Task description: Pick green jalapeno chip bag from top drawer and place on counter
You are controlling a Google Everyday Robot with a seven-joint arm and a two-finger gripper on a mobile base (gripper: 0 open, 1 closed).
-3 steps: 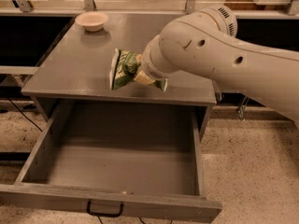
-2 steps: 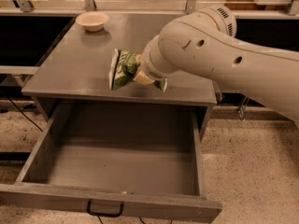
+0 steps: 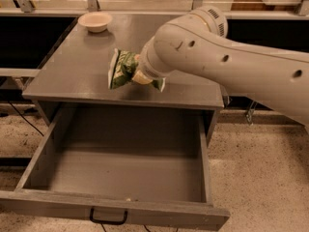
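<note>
The tool (image 3: pixel 138 77) was at the end of the big pale arm (image 3: pixel 227 62), over the desk (image 3: pixel 72 76) just behind the open top drawer (image 3: pixel 120 173). It was closed on the green jalapeno chip bag (image 3: pixel 121 67), pinching the bag about its middle. The thick wrist covered most of the tool, so I could make out little more than a yellowish part pressed into the crumpled foil. The bag stood on edge and tilted, its white-trimmed end to the left and a corner poking out on the right of the wrist. It was behind the drawer's back edge and over the front part of the desk. I could not tell whether its lower edge touched the grey top or hung just clear of it.

The drawer itself was pulled far out, a wide shallow grey box with a black handle (image 3: pixel 108 217) on its front panel. Well behind the drawer, at the far left corner of the desk, sat a small pale bowl (image 3: pixel 95 21). Speckled floor (image 3: pixel 260 178) lay to either side of the drawer, with a railing along the wall farther back.
</note>
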